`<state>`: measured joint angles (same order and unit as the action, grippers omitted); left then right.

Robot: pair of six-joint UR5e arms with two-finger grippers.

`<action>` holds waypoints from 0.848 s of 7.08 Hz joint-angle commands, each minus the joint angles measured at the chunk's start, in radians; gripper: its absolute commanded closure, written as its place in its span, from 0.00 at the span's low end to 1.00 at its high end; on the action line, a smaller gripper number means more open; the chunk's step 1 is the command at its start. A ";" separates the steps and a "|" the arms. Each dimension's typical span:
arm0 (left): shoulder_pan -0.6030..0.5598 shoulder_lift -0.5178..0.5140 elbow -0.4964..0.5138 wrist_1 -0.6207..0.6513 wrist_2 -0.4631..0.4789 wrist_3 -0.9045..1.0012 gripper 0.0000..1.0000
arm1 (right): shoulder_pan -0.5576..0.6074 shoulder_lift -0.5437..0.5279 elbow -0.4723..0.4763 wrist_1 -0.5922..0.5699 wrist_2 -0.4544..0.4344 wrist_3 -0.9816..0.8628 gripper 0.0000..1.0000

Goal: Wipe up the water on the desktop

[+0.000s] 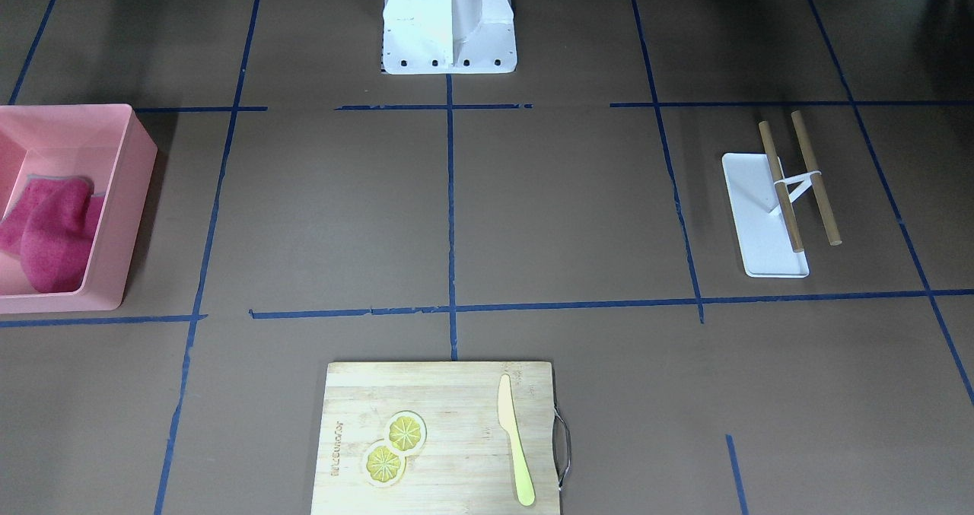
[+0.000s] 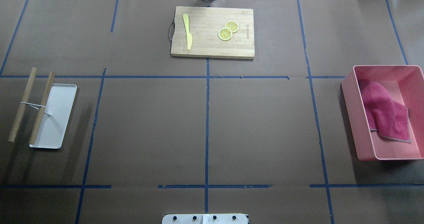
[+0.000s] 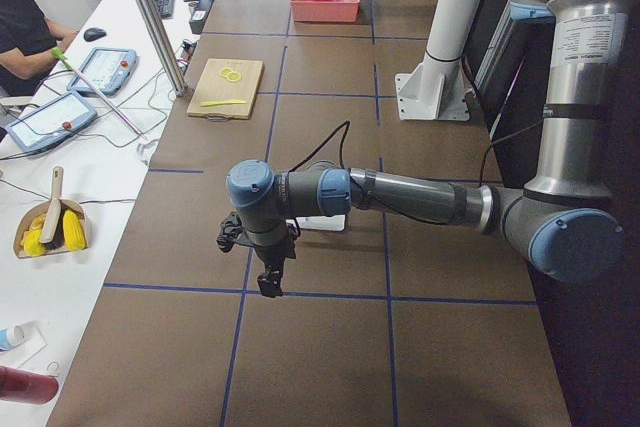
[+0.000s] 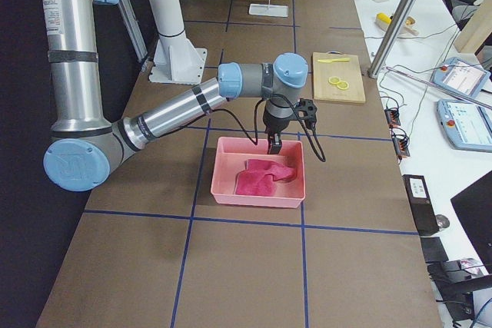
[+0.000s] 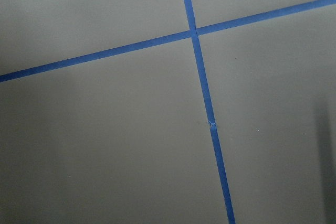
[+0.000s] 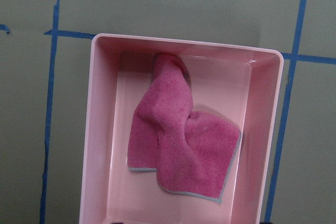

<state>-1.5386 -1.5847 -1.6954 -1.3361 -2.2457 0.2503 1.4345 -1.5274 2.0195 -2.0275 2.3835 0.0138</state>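
**Both arms up over the brown desktop, cloth sitting in its bin**

Reading the overhead view like a clock, with my base plate [image 2: 205, 219] at 6; going left to right.

My left gripper [image 3: 268, 282] hangs fingers-down over the desktop [image 2: 149, 124], above bare brown paper just beside a blue tape line [image 3: 240, 319]; it's clear of the surface. It only shows in the side view, so I honestly can't tell if the jaws are released or clenched; my left wrist camera only sees a tape crossing [image 5: 193, 31] and bare brown.

At 9 o'clock there's a white tray [image 2: 59, 114]; two wooden sticks [image 2: 20, 113] lie side by side, tied together with a pale band [image 2: 31, 104]. The stick nearer the centre lies along the tray's outer edge; the other is on the desktop beside it.

At 12 o'clock sits a bamboo cutting board [image 2: 212, 45]. There's a yellow knife [image 2: 187, 32] on its left half; two lemon slices [image 2: 225, 34] overlap on its right half.

At 3 o'clock is a pink bin [image 2: 351, 118] with a crumpled magenta cloth [image 2: 384, 111] on its floor. My right gripper [image 4: 274, 144] hangs over that bin, pointing down, near the rim on the far side from the side camera and above the cloth. Same deal here: it only shows in the side view, and those jaws are opening. The right wrist camera looks straight down on the cloth [image 6: 178, 140] inside the bin [image 6: 97, 129].

The desktop itself runs under everything, taped off into rectangles; the big middle rectangles around the centre line are plain brown paper.
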 commanded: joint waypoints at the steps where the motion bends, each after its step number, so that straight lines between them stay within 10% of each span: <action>1: -0.002 0.002 0.002 0.002 -0.002 -0.009 0.00 | 0.062 -0.016 -0.024 0.001 -0.001 -0.005 0.00; 6: -0.049 0.037 0.089 -0.066 -0.097 -0.047 0.00 | 0.204 -0.023 -0.316 0.289 0.002 -0.077 0.00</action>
<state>-1.5817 -1.5483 -1.6253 -1.3635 -2.3285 0.2319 1.6191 -1.5515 1.7603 -1.7878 2.3896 -0.0458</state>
